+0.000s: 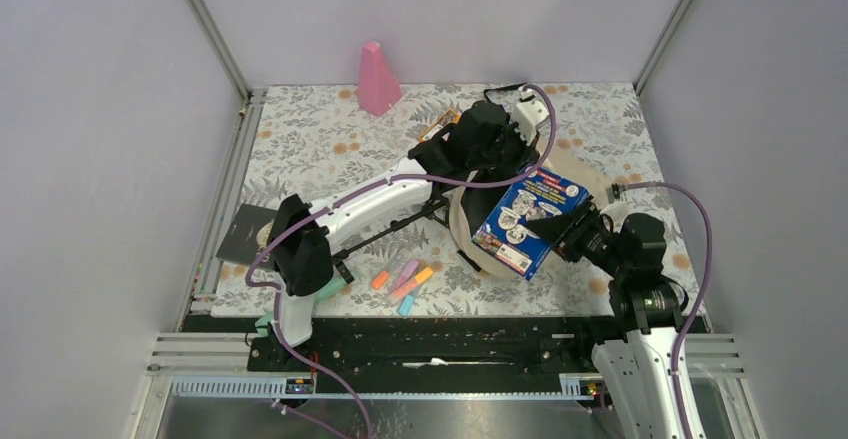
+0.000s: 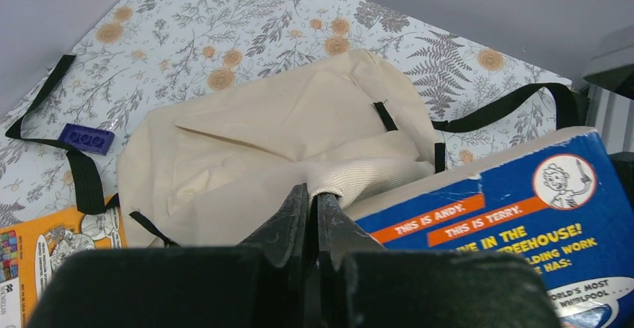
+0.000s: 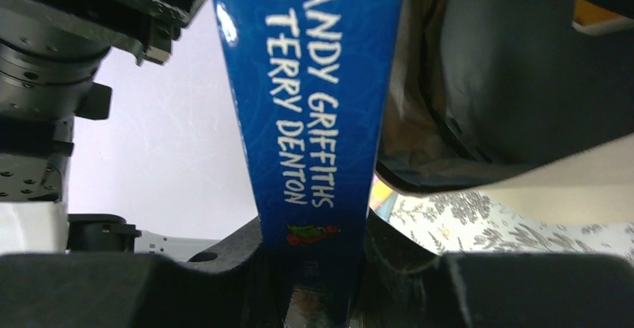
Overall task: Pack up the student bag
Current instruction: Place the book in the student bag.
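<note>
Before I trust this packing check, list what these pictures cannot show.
Top view: student bag mouth, hidden by left arm and blue book.
Left wrist view: orange book, cut off by the frame's edge.
Right wrist view: blue book cover; only the spine shows.

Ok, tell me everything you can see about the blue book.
The blue book is glossy and closed, with cartoon drawings and orange banners on its cover and pale page edges. White spine lettering reads Andy Griffiths and Terry Denton. The right claw grips it across the spine, holding it tilted off the table. Its far part lies over the mouth of the student bag, seemingly touching its cream rim.
</note>
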